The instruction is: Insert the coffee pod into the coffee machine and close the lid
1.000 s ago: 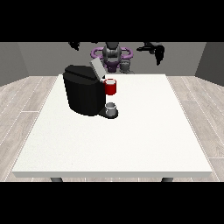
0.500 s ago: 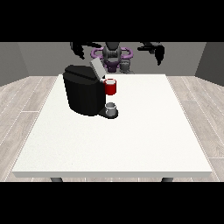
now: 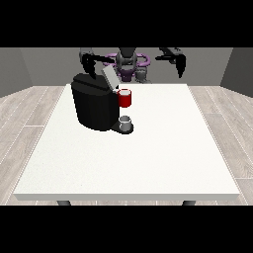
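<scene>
White matte table (image 3: 148, 163) — boxy black coffee machine (image 3: 94, 106), lid (image 3: 109, 78) raised.

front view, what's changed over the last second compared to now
The hand at the view's right has swung down a little and now hangs lower beside the robot's shoulder; it holds nothing. The hand at the view's left has moved down above the coffee machine. Nothing was grasped or released. The machine, its raised lid, the red thing at the machine and the grey thing on its base look unchanged.
</scene>
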